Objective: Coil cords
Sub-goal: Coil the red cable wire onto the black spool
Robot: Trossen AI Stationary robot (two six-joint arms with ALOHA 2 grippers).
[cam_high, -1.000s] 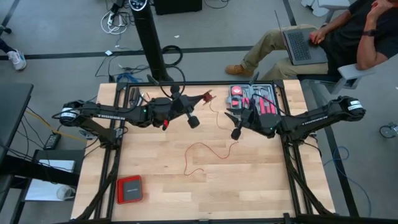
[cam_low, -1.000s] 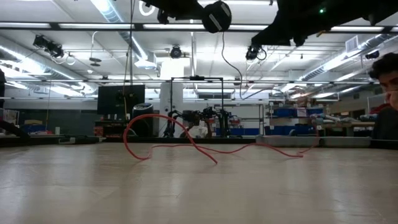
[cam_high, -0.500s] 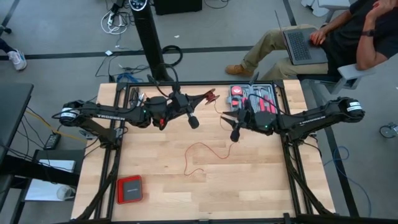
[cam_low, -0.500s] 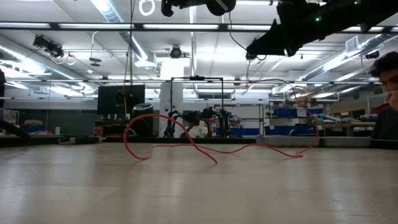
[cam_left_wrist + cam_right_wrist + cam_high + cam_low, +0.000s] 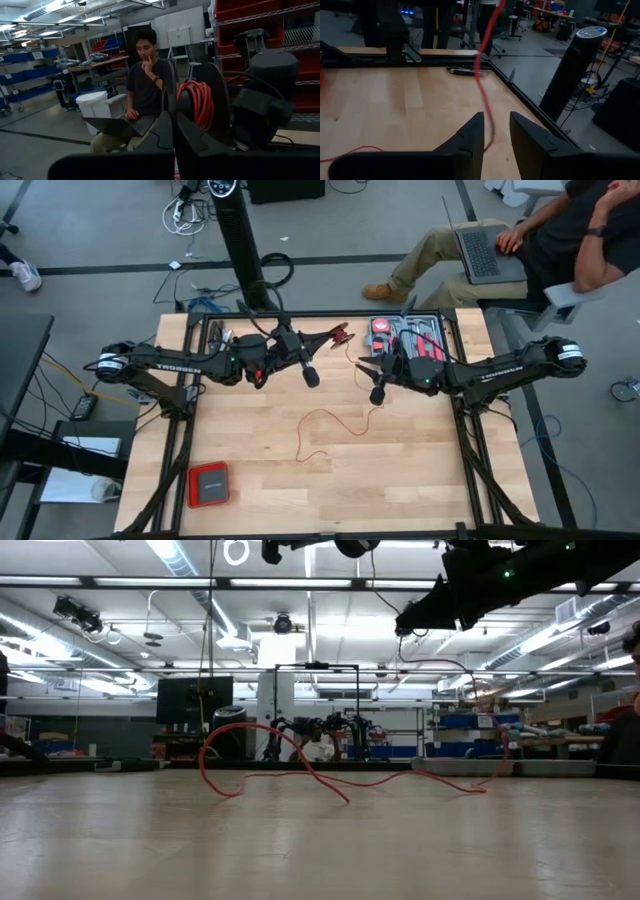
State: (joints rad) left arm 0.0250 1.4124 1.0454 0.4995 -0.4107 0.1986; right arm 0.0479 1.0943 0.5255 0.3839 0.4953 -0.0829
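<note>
The cords are one thin red cord. Part of it is wound on a small spool (image 5: 340, 333) (image 5: 196, 102) at the tips of my left gripper (image 5: 333, 336) (image 5: 173, 127), which is shut and held high over the table's far middle. From the spool a strand runs down past my right gripper (image 5: 363, 366) (image 5: 496, 132). That gripper is open, with the strand (image 5: 481, 75) passing between its fingers. The rest of the cord (image 5: 330, 418) (image 5: 300, 772) lies in loose curves on the table's middle. My left gripper is shut on the rim of a spool wound with red cord, which sits right at its fingertips; the fingers themselves hide where they meet it. The fingers come about level from the table's left. The spool is lifted clear of the table, one strand trailing down. My right gripper: I cannot tell whether its fingers touch the strand between them.
A grey tool tray (image 5: 410, 337) with red-handled tools stands at the far right, just behind my right gripper. A flat red box (image 5: 208, 483) lies near the front left corner. A person with a laptop (image 5: 480, 250) sits beyond the far right corner. Bare wood spans the near half.
My left gripper has tipped upward and carried the spool slightly toward the far right. It stays shut. My right gripper has stayed nearly in place. The cord lying on the table keeps its shape.
</note>
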